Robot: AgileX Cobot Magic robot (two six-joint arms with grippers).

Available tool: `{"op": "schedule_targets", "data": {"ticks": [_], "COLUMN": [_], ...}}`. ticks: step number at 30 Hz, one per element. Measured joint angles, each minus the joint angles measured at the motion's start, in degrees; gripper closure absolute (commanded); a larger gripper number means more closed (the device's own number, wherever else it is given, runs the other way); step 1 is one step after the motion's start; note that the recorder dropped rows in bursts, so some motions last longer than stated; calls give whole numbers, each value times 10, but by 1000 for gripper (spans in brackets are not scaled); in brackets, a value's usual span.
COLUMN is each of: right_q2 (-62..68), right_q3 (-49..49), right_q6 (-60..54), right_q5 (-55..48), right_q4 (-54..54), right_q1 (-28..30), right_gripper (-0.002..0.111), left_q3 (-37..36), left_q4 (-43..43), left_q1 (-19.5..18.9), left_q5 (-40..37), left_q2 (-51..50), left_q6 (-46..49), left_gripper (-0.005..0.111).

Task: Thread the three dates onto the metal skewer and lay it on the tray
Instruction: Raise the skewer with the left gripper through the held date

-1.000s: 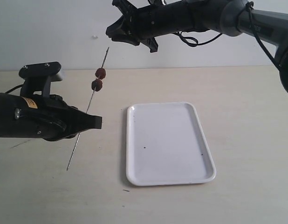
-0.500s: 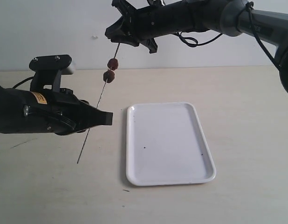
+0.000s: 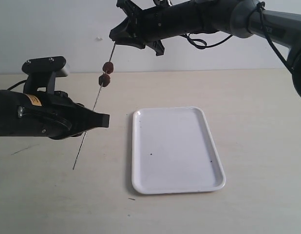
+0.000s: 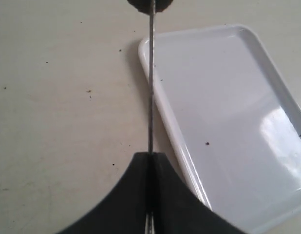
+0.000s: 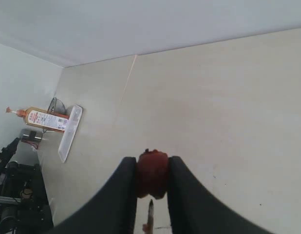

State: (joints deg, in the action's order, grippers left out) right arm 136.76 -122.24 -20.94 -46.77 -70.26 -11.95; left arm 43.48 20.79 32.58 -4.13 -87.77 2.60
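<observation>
My left gripper (image 3: 103, 121) is shut on the thin metal skewer (image 3: 93, 108), holding it tilted above the table left of the white tray (image 3: 176, 181). Two dates (image 3: 106, 73) sit threaded high on the rod, one right above the other. In the left wrist view the skewer (image 4: 151, 83) runs out from the closed jaws to a dark date (image 4: 149, 5) at the frame edge, beside the tray (image 4: 228, 122). My right gripper (image 5: 151, 168) is shut on the third date (image 5: 152, 173), a red one. The skewer's tip (image 5: 150, 209) points at it from just below.
The right arm (image 3: 199, 19) reaches across high above the table's far side. In the right wrist view a bottle (image 5: 41, 118) and a flat white object (image 5: 68, 132) lie off to one side. A small dark speck (image 3: 132, 199) marks the tabletop near the tray's front corner.
The left gripper swung the skewer up and right toward the right gripper, then back left. The skewer tip now sits just under the right gripper. The right arm stayed still.
</observation>
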Motion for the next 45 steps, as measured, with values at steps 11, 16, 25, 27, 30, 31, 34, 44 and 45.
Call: {"op": "schedule_targets", "data": {"ticks": [11, 16, 25, 27, 30, 31, 34, 44, 45], "right_q2": [0, 0, 0, 0, 0, 0, 0, 0, 0], "right_q3": [0, 0, 0, 0, 0, 0, 0, 0, 0], "right_q6": [2, 2, 3, 3, 3, 3, 3, -8, -9], "right_q5": [0, -4, -13, -15, -20, -21, -23, -20, -20], "right_q4": [0, 0, -13, -14, -15, -15, -15, -18, -18], "right_q1": [0, 0, 0, 0, 0, 0, 0, 3, 3], "right_gripper": [87, 87, 87, 87, 87, 87, 87, 87, 87], "left_q3": [0, 0, 0, 0, 9, 14, 33, 70, 73], "left_q4": [-3, -3, -3, -3, -2, -1, 0, 9, 8], "left_q1": [0, 0, 0, 0, 0, 0, 0, -2, -4], "left_q5": [1, 2, 4, 10, 11, 7, -4, -11, -13], "left_q2": [0, 0, 0, 0, -2, -5, -26, -61, -61], "left_q6": [0, 0, 0, 0, 0, -1, -1, -9, -11], "left_gripper": [107, 107, 107, 107, 107, 107, 107, 107, 107]}}
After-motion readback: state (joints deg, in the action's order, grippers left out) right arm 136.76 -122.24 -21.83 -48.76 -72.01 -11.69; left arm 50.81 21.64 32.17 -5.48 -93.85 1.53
